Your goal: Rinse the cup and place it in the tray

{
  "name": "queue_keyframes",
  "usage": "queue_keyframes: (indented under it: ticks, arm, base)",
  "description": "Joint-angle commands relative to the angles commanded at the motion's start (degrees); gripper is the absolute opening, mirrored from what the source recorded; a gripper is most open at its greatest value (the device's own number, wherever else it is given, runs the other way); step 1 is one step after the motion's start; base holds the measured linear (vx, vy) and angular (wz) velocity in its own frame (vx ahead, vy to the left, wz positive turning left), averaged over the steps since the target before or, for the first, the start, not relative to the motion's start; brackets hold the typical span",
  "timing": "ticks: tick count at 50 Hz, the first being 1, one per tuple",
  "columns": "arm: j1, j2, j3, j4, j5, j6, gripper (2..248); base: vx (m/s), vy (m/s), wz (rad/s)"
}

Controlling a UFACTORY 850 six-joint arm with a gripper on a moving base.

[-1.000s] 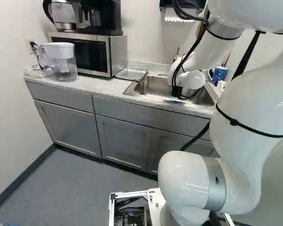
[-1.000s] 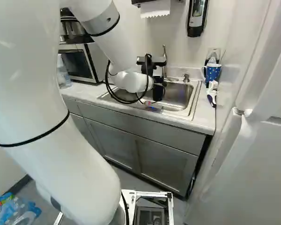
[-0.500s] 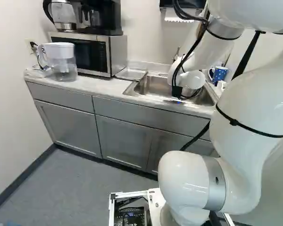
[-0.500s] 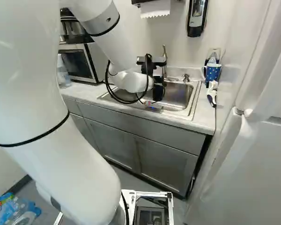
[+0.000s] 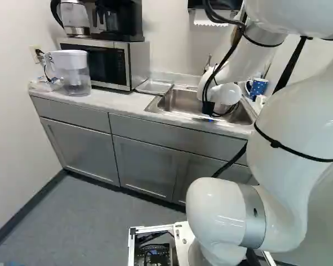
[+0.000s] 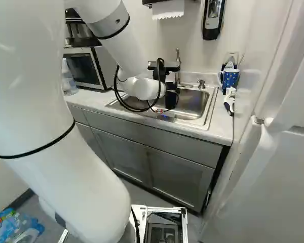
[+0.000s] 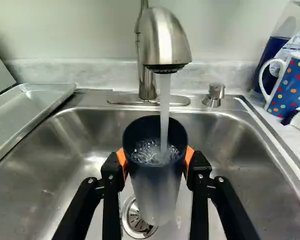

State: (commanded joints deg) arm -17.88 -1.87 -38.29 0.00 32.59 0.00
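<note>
I'm at the rinsing step: my pincer pinches the cup under the running faucet. Next I should tip it out over the sink, then carry it to the tray.

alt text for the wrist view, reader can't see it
The hand grips a dark-rimmed cup upright under the running faucet, water splashing inside, above the sink's drain. A metal tray and polka-dot mug flank the sink.

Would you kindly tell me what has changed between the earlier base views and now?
Nothing has visibly moved: the arm, sink, tray and mug stay as they were. With no earlier wrist view, I can't compare the end effector's grip on the cup.
</note>
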Motion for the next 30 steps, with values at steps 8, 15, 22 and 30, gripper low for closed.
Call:
queue_keyframes:
  ticks: [8, 15, 22, 30]
  arm:
    - [0.0, 0.0, 0.0, 0.0, 0.0, 0.0, 125]
    - [0.0, 0.0, 0.0, 0.0, 0.0, 0.0, 125]
    - [0.0, 0.0, 0.0, 0.0, 0.0, 0.0, 125]
    - [0.0, 0.0, 0.0, 0.0, 0.0, 0.0, 125]
  base:
    - [0.0, 0.0, 0.0]
    - [0.0, 0.0, 0.0]
    - [0.0, 0.0, 0.0]
    - [0.0, 0.0, 0.0]
